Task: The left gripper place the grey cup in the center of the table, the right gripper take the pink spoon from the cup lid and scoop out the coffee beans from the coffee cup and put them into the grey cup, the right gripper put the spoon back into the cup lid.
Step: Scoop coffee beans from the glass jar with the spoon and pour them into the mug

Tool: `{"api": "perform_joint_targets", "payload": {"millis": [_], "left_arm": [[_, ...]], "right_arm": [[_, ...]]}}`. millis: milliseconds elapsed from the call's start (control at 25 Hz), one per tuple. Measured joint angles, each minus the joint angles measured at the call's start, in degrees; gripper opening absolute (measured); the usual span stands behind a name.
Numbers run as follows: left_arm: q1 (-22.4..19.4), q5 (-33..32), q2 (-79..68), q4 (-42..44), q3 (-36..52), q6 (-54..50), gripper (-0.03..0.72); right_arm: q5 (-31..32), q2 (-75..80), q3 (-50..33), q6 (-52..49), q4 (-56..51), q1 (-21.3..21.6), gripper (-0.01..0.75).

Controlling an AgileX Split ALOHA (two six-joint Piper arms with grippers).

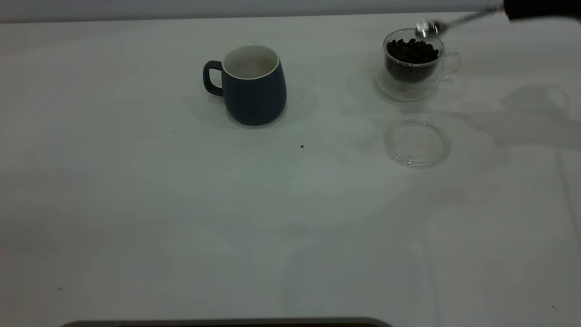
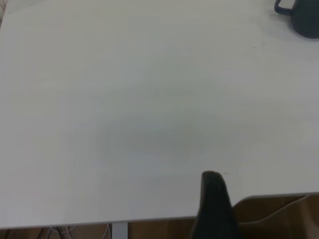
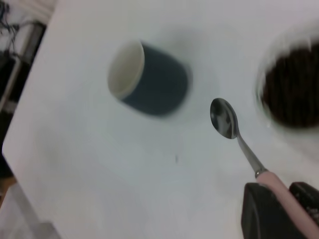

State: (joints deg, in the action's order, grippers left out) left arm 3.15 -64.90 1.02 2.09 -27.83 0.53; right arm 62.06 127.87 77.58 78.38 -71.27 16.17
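The grey cup point(image 1: 252, 86) stands upright and empty on the table point(image 1: 290, 213), left of centre towards the back. The coffee cup point(image 1: 413, 66) at the back right holds a heap of coffee beans point(image 1: 412, 51). The cup lid point(image 1: 417, 141) lies empty in front of it. My right gripper point(image 1: 540, 8) is at the top right edge, shut on the pink spoon point(image 1: 429, 28). The spoon's bowl is empty and hovers by the coffee cup's far rim. The right wrist view shows the gripper point(image 3: 286, 199), the spoon point(image 3: 224, 117), the grey cup point(image 3: 149, 79) and the beans point(image 3: 294, 89). My left gripper point(image 2: 215, 199) is parked by the table edge.
A few tiny dark specks point(image 1: 302, 146) lie on the table near its middle. The left wrist view shows the grey cup point(image 2: 304, 17) far off and the table's near edge point(image 2: 149, 219). A dark strip point(image 1: 227, 322) runs along the front edge of the exterior view.
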Motion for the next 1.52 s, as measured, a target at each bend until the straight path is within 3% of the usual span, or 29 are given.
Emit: {"api": "perform_joint_targets", "payload": {"millis": [240, 480, 960, 1520], "left_arm": [[0.0, 0.0, 0.0, 0.0, 0.0, 0.0, 0.586], [0.0, 0.0, 0.0, 0.0, 0.0, 0.0, 0.586], [0.0, 0.0, 0.0, 0.0, 0.0, 0.1, 0.586], [0.0, 0.0, 0.0, 0.0, 0.0, 0.1, 0.586]], "right_arm": [[-4.5, 7.2, 9.5, -8.2, -1.0, -2.1, 0.096], [-9.2, 12.3, 12.5, -11.8, -0.9, -2.1, 0.096], [-9.2, 15.0, 12.8, -13.7, -1.4, -3.2, 0.096], [-6.9, 15.2, 12.8, -24.2, 1.7, -2.8, 0.096]]}}
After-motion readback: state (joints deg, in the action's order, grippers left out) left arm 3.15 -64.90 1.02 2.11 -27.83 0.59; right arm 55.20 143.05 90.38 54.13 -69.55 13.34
